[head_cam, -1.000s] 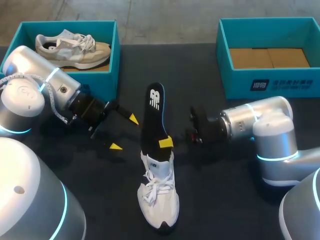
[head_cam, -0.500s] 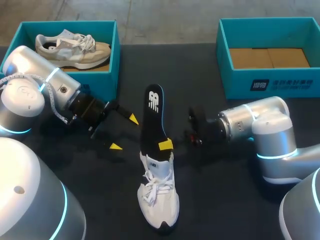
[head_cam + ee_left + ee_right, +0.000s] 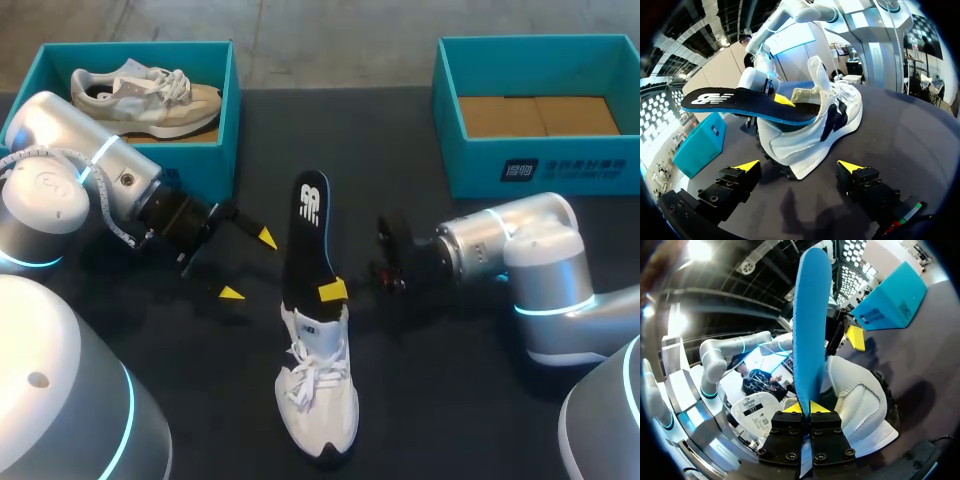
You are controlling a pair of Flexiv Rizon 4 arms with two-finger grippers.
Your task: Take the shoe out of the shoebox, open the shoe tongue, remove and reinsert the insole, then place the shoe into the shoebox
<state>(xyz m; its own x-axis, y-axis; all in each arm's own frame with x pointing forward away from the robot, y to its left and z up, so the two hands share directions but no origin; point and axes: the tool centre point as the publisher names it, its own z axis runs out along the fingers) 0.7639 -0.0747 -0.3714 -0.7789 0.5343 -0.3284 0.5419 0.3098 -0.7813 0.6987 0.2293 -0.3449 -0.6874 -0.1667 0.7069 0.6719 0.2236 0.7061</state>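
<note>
**Insole half out of the shoe, pinched by the right arm**

The right gripper [image 3: 333, 290] is clamped on the insole [image 3: 308, 235]. In the right wrist view its 2 yellow tips press the thin blue sheet from both sides. The grip sits low on the insole, just above the collar of the shoe [image 3: 318, 400]. That is probably because a hold near the opening gives the most control over the end inside. The rest of the insole rises out of the heel opening, away from the toe. Its fore end is hidden within the shoe, so whether it is on its way out or back in cannot be told.

The white shoe lies on the dark table [image 3: 450, 400], about midway between the 2 arms, with its heel toward the boxes. The right arm comes in low from its side, forearm nearly level and wrist pointing across at the heel.

The left gripper [image 3: 248, 265] hangs wide open just beside the heel, touching nothing. In the left wrist view the shoe lies ahead of its spread fingers. It looks well placed to steady the shoe.

The empty shoebox [image 3: 540, 170] stands well apart behind the right arm. The left shoebox [image 3: 228, 120] holds a second shoe [image 3: 150, 95].
</note>
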